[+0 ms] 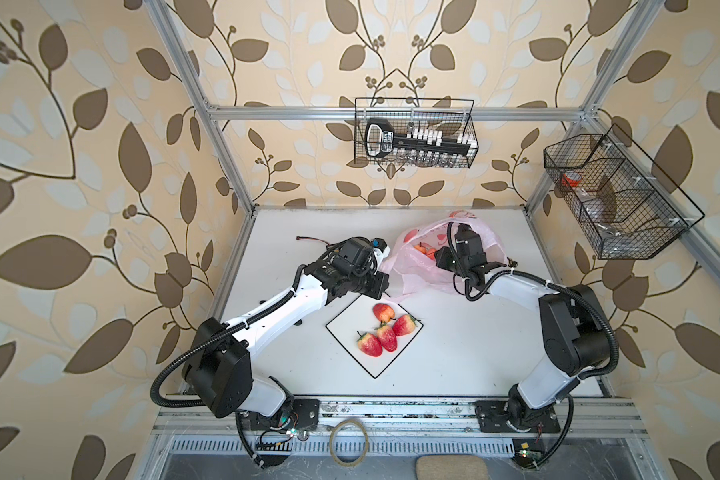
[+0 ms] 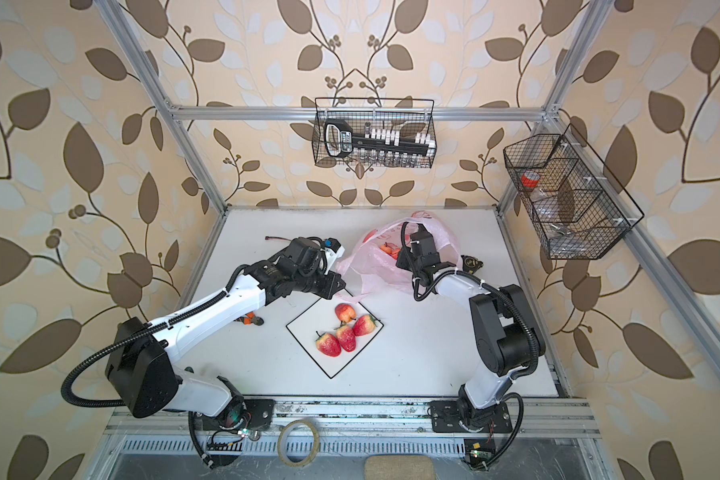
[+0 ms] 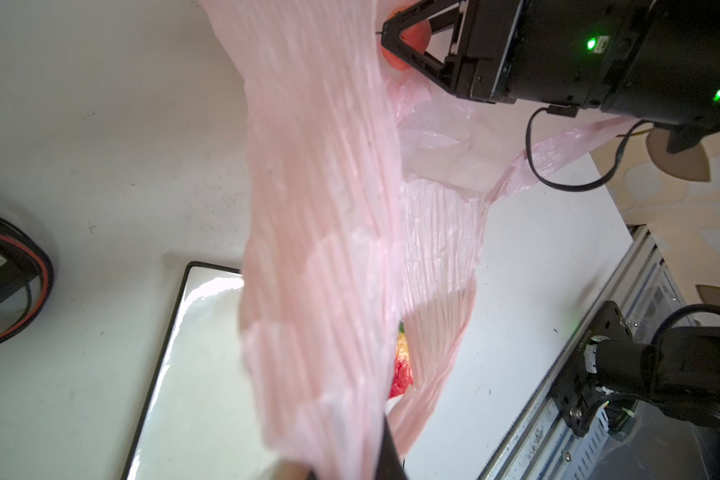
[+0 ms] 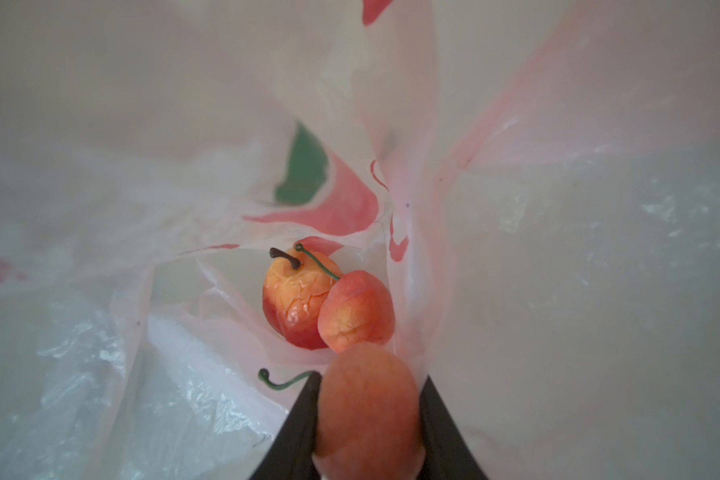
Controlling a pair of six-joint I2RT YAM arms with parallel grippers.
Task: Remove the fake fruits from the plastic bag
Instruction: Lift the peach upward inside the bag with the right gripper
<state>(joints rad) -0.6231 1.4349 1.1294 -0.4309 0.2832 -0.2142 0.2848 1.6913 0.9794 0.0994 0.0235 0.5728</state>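
Note:
The pink plastic bag (image 1: 412, 270) (image 2: 366, 270) lies at the back of the table, its mouth held up. My left gripper (image 1: 385, 286) (image 3: 341, 461) is shut on the bag's (image 3: 321, 249) pleated edge. My right gripper (image 4: 368, 399) (image 3: 395, 37) is inside the bag and shut on a pinkish-orange fake fruit (image 4: 368, 411). Two more fake fruits (image 4: 292, 299) (image 4: 356, 309) lie deeper in the bag, just past the fingertips. Several red-and-yellow fake fruits (image 1: 385, 334) (image 2: 346, 336) rest on the white square plate (image 1: 341, 328) (image 2: 304, 328).
Wire baskets hang on the back wall (image 1: 414, 133) and on the right wall (image 1: 616, 195). Orange-handled pliers (image 2: 250, 320) lie under the left arm. A small black part (image 2: 470, 262) sits behind the right arm. A tape ring (image 1: 348, 440) lies on the front rail.

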